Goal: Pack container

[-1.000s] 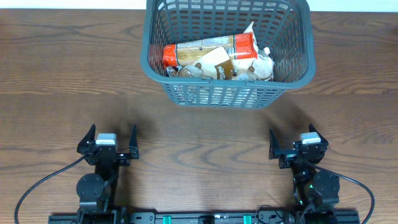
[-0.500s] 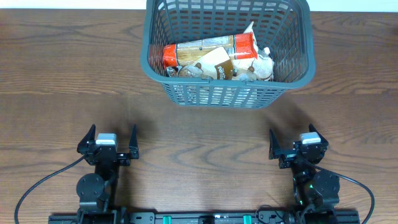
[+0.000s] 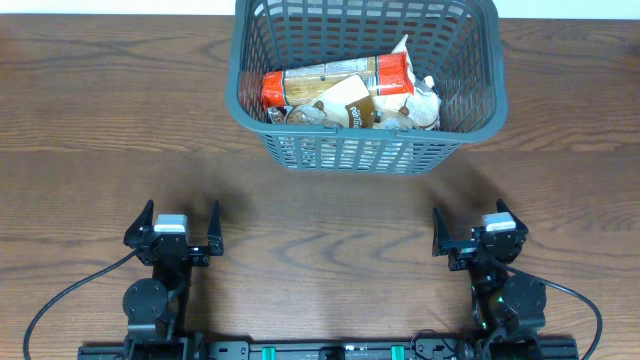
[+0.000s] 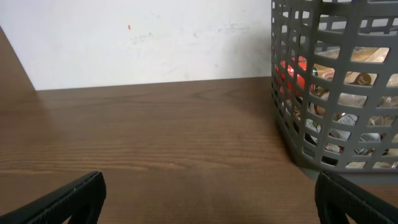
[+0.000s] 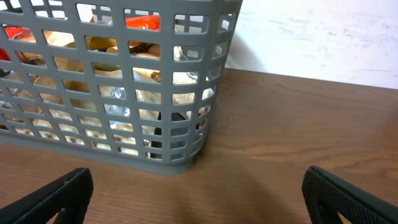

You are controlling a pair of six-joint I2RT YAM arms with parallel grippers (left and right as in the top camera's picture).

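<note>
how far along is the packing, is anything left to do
Done: the orange-and-tan snack packets lie inside the dark grey slotted plastic basket. In hand: nothing; the left claw and right claw sit open and empty, well apart from it. Left: apparently nothing, since no packet shows outside the basket.

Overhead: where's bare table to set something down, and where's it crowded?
Bare table: the band between the basket front and the left gripper and right gripper; either side of the basket; the gap between the grippers. Crowded: the basket floor, covered by snack packets.
</note>
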